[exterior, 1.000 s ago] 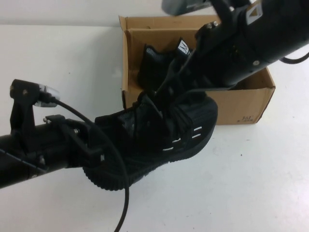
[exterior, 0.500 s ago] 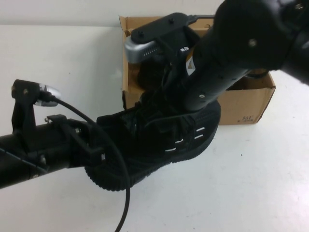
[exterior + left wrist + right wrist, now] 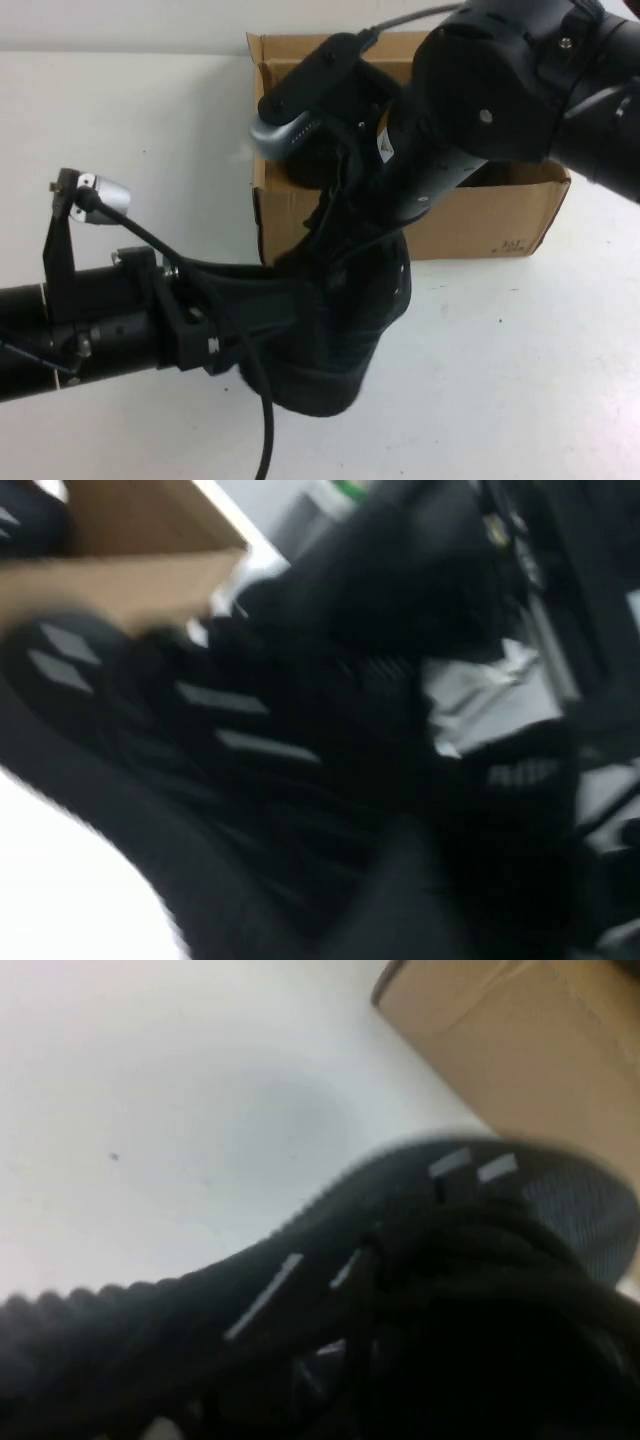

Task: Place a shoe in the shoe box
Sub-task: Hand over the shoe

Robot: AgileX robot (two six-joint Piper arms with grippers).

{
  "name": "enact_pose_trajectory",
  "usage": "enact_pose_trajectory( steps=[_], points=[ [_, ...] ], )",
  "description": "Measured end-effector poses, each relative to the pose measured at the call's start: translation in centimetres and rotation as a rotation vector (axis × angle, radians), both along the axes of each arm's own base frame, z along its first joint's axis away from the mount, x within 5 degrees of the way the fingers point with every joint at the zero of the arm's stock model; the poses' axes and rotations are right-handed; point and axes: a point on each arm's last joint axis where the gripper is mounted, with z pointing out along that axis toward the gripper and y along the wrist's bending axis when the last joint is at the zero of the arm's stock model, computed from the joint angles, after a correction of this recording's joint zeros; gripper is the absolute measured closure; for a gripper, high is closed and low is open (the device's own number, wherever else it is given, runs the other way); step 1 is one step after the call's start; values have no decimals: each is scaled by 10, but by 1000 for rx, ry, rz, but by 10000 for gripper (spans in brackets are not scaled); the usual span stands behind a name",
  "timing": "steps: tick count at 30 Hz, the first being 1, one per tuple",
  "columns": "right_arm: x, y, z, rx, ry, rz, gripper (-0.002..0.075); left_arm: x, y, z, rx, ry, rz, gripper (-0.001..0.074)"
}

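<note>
A black knit shoe (image 3: 345, 340) with pale-grey side dashes hangs tilted in front of the brown cardboard shoe box (image 3: 500, 210), its sole turned down and toward me. My right gripper (image 3: 345, 245) reaches down from the upper right into the shoe's lace area and is shut on it. The laces show in the lower part of the right wrist view, with the shoe (image 3: 300, 1290) below the shoe box (image 3: 520, 1050). My left gripper (image 3: 250, 335) comes in from the left and sits against the shoe's heel end. The left wrist view is blurred, showing the shoe (image 3: 220, 740) and a corner of the shoe box (image 3: 120, 560).
The white table (image 3: 520, 380) stretches in front of and to the right of the box. Something dark (image 3: 305, 165) lies inside the box, mostly hidden by my right arm. A black cable hangs from my left arm.
The right arm has swung down over the shoe and its gripper has shut on the lace area. The shoe has turned more upright in the air. The left arm has shifted slightly.
</note>
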Motion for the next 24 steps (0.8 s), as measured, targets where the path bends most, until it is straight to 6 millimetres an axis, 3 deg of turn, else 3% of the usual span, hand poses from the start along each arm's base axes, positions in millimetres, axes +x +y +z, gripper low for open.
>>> enact_pose_trajectory(
  steps=[3, 5, 7, 16, 24],
  points=[
    [1, -2, 3, -46, -52, 86, 731, -4, -2, 2, -58, 102, -19, 162],
    [-1, -5, 8, -79, -84, 156, 732, -5, -2, 2, -84, 153, -27, 93],
    [-6, -9, 15, -105, -121, 224, 732, -6, -3, 3, -98, 184, -29, 70],
    [-27, -42, 56, -91, -214, 426, 732, -2, 2, 2, -115, 236, 16, 93],
    [-44, -51, 59, -156, -194, 733, 732, 16, 36, 5, -244, 385, 153, 259]
  ],
)
